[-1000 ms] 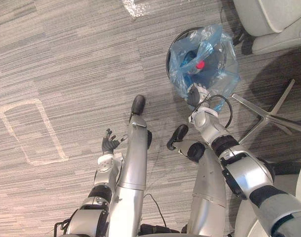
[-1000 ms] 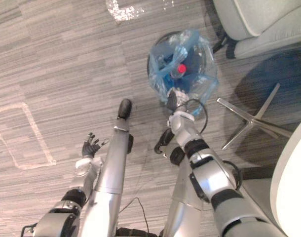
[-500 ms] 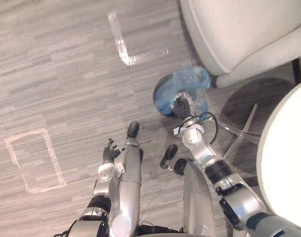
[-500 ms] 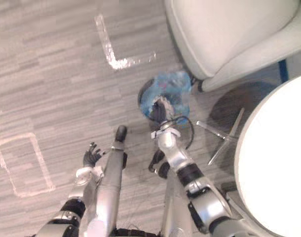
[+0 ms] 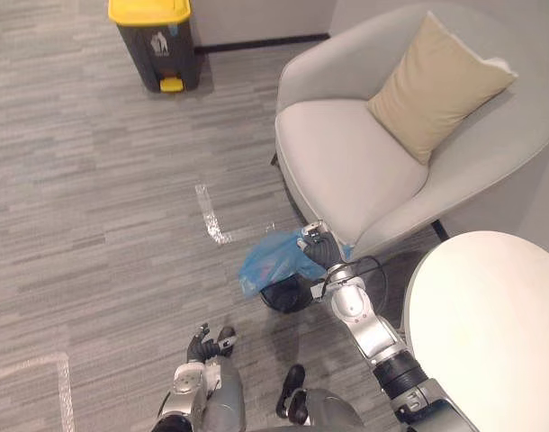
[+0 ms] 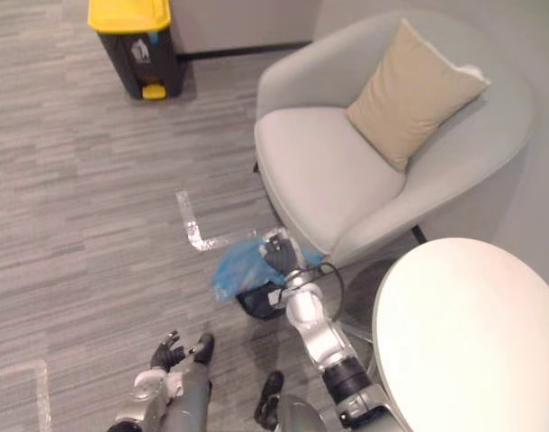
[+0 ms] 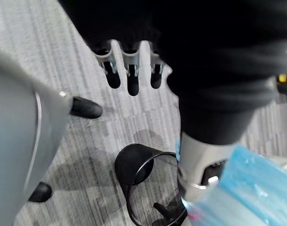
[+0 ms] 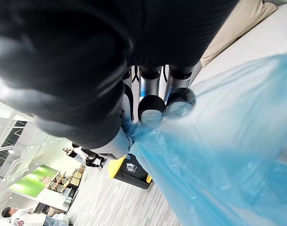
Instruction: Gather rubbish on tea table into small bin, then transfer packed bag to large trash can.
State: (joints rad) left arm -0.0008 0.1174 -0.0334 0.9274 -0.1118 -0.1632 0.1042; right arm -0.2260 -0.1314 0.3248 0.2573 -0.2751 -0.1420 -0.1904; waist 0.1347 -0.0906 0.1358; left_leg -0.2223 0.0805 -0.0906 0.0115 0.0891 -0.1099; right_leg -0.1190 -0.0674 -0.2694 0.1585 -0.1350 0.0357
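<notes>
Fingers curled tight, the right hand (image 5: 318,250) grips the gathered neck of a crinkled translucent blue plastic bag (image 5: 265,263), held over the rim of a small black wire bin (image 5: 288,295) on grey striped carpet (image 5: 94,180), at the front edge of a pale grey armchair (image 5: 346,171). A dark large trash can with a yellow lid (image 5: 155,40) stands at the carpet's far edge. The left hand (image 5: 202,344) hangs empty with its fingers loosely spread.

a blue bag (image 5: 265,262) is gripped by the right hand (image 5: 318,251) over the small black bin (image 5: 289,298); a yellow-lidded trash can (image 5: 156,40) is seen at 11 o'clock.
</notes>
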